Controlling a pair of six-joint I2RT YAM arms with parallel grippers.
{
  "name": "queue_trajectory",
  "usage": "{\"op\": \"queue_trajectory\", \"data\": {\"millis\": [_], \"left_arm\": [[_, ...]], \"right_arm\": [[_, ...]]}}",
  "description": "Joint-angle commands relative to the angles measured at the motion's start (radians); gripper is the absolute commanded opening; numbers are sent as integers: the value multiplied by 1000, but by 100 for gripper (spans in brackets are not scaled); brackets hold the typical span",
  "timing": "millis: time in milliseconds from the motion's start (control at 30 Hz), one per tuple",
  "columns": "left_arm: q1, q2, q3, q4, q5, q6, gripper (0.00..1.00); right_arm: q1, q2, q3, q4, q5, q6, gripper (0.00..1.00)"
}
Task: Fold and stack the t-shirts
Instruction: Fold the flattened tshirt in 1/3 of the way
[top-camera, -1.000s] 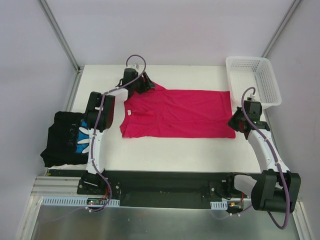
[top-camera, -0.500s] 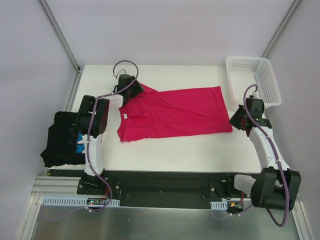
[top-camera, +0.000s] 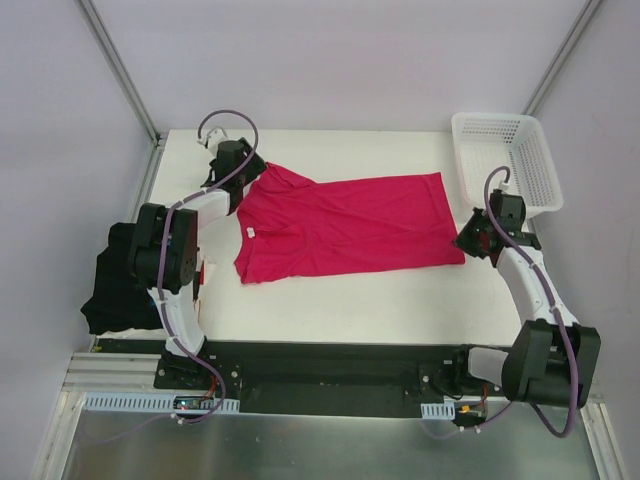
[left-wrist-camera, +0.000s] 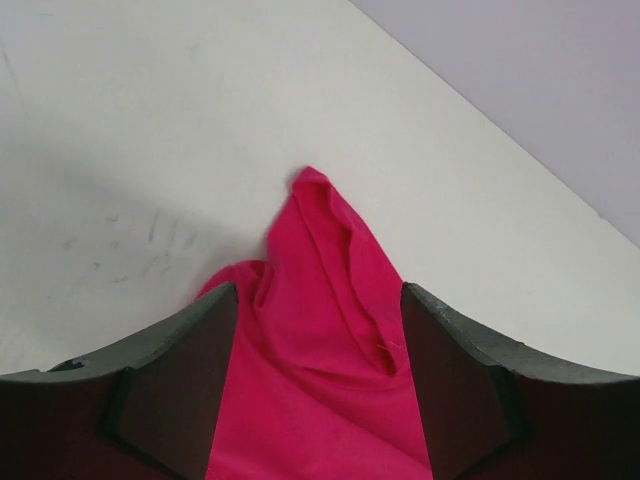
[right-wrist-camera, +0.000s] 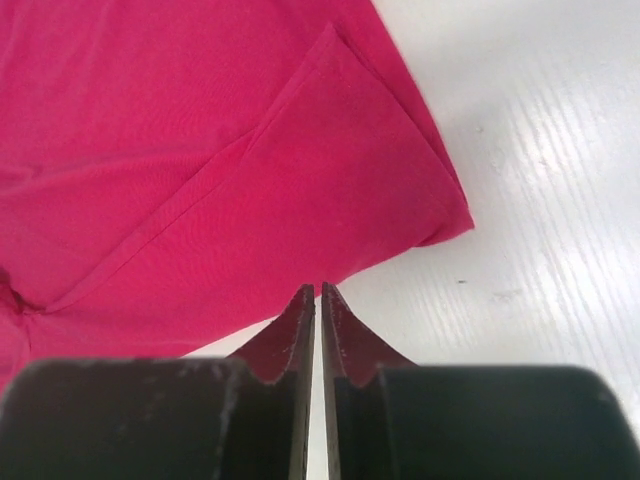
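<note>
A crimson-pink t-shirt (top-camera: 345, 225) lies spread flat on the white table, its neck end to the left. My left gripper (top-camera: 243, 172) is at its far-left sleeve. In the left wrist view that gripper (left-wrist-camera: 318, 300) is open, and the bunched sleeve (left-wrist-camera: 330, 300) lies between the two dark fingers (left-wrist-camera: 185, 350) without being pinched. My right gripper (top-camera: 466, 243) sits at the shirt's near right corner. In the right wrist view it (right-wrist-camera: 318, 290) is shut, tips at the hem (right-wrist-camera: 400, 240), and no cloth shows between them. A black t-shirt (top-camera: 115, 285) lies crumpled at the left edge.
A white lattice basket (top-camera: 540, 165) stands at the table's far right corner. Metal frame posts rise at both back corners. The left arm's links reach over the black t-shirt pile. The table's near edge has a black rail (top-camera: 330, 355).
My left gripper has swung toward the far left, pulling the sleeve and the whole pink shirt leftward and tilting it. The right gripper has barely moved, and the shirt's corner is still close to it.
</note>
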Motion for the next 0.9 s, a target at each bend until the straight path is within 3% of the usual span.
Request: {"op": "queue_trajectory", "data": {"millis": [0, 167, 267, 367, 867], "left_arm": [[-6, -58, -9, 35, 149, -16, 67], [-52, -55, 9, 72, 490, -18, 77], [-64, -37, 20, 84, 666, -30, 77], [-77, -34, -1, 74, 735, -36, 76], [-158, -81, -215, 60, 676, -93, 75]], "right_arm": [[19, 117, 63, 109, -90, 33, 10], [82, 354, 252, 158, -147, 53, 14], [119, 462, 349, 166, -217, 73, 17], [134, 519, 390, 193, -254, 110, 17], [150, 570, 508, 169, -238, 92, 19]]}}
